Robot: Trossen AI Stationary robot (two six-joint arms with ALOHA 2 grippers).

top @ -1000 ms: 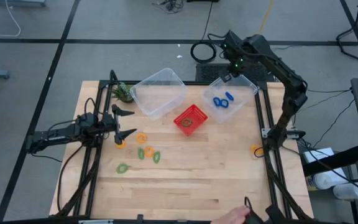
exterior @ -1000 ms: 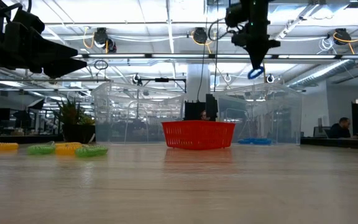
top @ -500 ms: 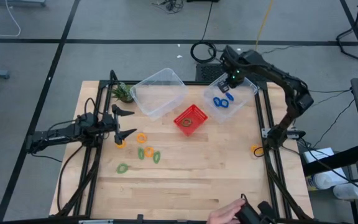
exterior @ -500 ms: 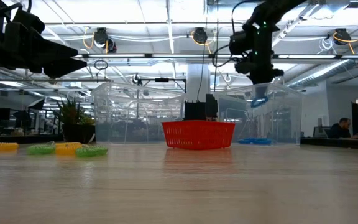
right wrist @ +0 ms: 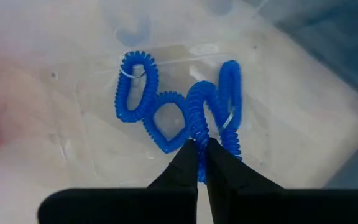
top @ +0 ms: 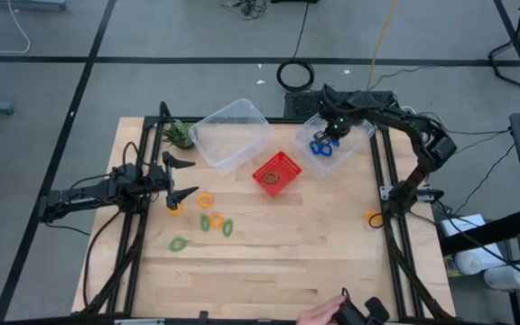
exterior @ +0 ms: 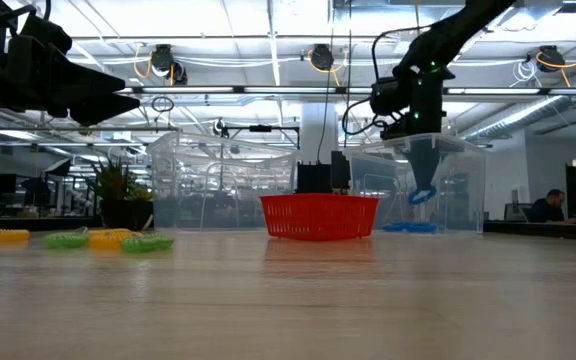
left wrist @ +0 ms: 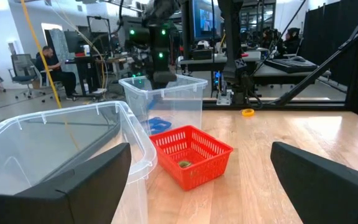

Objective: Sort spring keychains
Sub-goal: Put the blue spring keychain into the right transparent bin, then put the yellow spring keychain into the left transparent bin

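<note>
My right gripper (top: pixel 330 134) points down inside the far-right clear bin (top: pixel 357 125), shut on a blue spring keychain (exterior: pixel 423 196). Three more blue keychains (right wrist: pixel 146 99) lie on that bin's floor. Green and orange keychains (top: pixel 215 221) lie loose on the wood at the table's left, and one orange keychain (top: pixel 371 217) lies by the right edge. My left gripper (top: pixel 183 178) stands open and level at the left, above the table, with nothing between its fingers. My right gripper pinches the blue keychain's coil (right wrist: pixel 199 138) between its two fingertips, coming from above and pointing down. The loop hangs below the fingers inside the bin, clear of the bin floor in the low view.
A second clear bin (top: pixel 230 134) stands at the far middle, and a red mesh basket (top: pixel 276 173) nearer, with something green inside (left wrist: pixel 184 163). A small plant (top: pixel 177 134) stands at the far left. A person's hand (top: pixel 323 314) shows at the near edge.
My right gripper, still shut on the blue keychain, has come straight down from high above the far-right clear bin until its fingers are inside it. The keychain has gone down with it.
</note>
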